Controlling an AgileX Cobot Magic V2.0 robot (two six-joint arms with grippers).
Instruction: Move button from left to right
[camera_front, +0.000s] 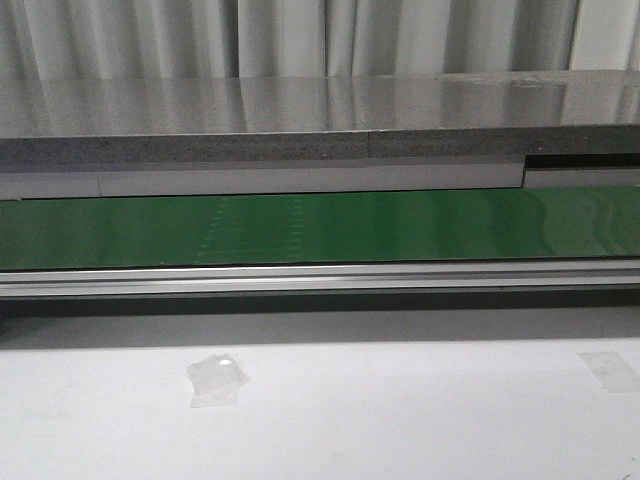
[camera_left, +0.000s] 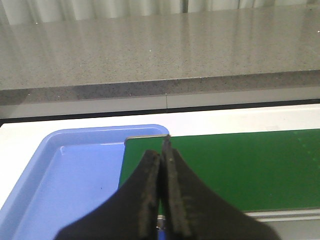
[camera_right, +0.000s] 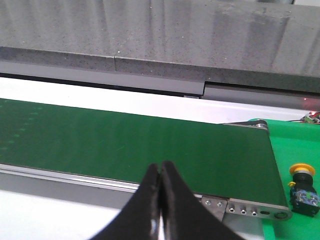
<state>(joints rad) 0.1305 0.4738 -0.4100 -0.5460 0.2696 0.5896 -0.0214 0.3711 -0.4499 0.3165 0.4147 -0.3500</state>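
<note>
The left tool (camera_left: 161, 165) has its two dark fingers pressed together with nothing between them, and it hangs over the spot where the blue tray (camera_left: 65, 185) meets the end of the green belt (camera_left: 235, 167); it touches neither one. The tray sits just beside that belt end, near the left edge of the desk (camera_front: 400, 420), and what shows of it holds nothing. The right tool (camera_right: 161, 177) is likewise closed, fingers flat against each other and gripping nothing, and it hangs above the near metal rail (camera_right: 70, 175) of the belt close to the belt's right end. The button (camera_right: 303, 186), with its yellow head up and black body below, stands upright on a bright green surface (camera_right: 292, 140) just past the right end of the belt, apart from both tools. In the front view the belt runs bare across the desk behind a silver rail, with a grey counter (camera_front: 300, 110) behind it and two patches of clear tape (camera_front: 216, 378) on the desk's near part.
</note>
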